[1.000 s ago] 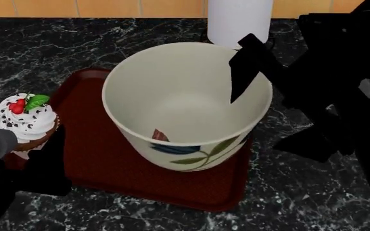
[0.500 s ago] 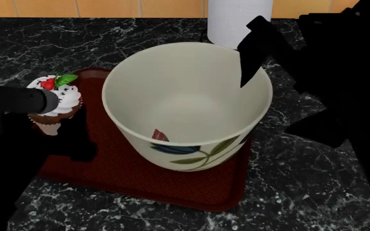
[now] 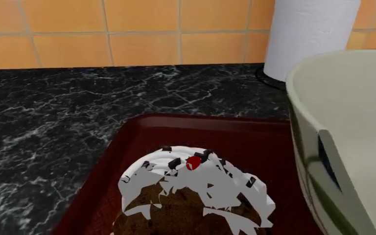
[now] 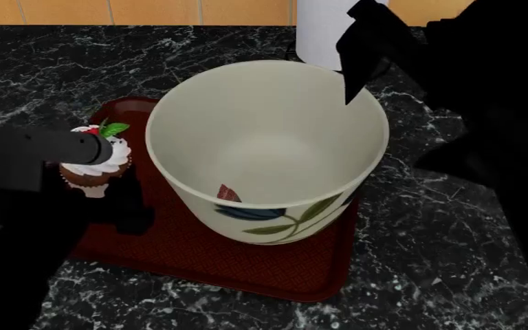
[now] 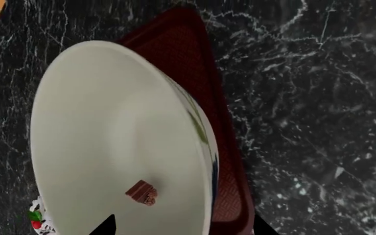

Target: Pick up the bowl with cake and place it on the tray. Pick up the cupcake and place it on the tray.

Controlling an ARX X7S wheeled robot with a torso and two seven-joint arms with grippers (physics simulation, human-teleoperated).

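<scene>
Two arms show in the head view, both rendered almost black. On the left, the left gripper [image 4: 94, 180] is closed on the cupcake [image 4: 97, 167], which is held over the left part of the tray [image 4: 245, 271], near its far-left corner; whether its base touches the tray floor cannot be told. The left wrist view shows the cupcake [image 3: 195, 196] from close by, with white frosting, dark sprinkles and a red cherry, the dark red tray [image 3: 240, 134] around and behind it. The tray lies on a black marbled counter [image 4: 62, 69]. On the tray's middle and right part stands the bowl [image 4: 264, 148], upright, cream-white, with a blue flower and green leaves on its near outer side; the cupcake is just left of it, apart from its wall. From above, the right wrist view shows the cake [image 5: 141, 192], a tiny brown slice, lying on the inside of the bowl [image 5: 109, 122]. In the head view a small brown-red piece [image 4: 228, 194] shows low at the bowl's near side. The right gripper [image 4: 360, 58] hangs over the bowl's far-right rim, holding nothing; its two fingers show apart, so it is open. Behind the bowl stands a plain white cylinder [image 4: 333, 27], against an orange tiled wall [image 3: 109, 32].
</scene>
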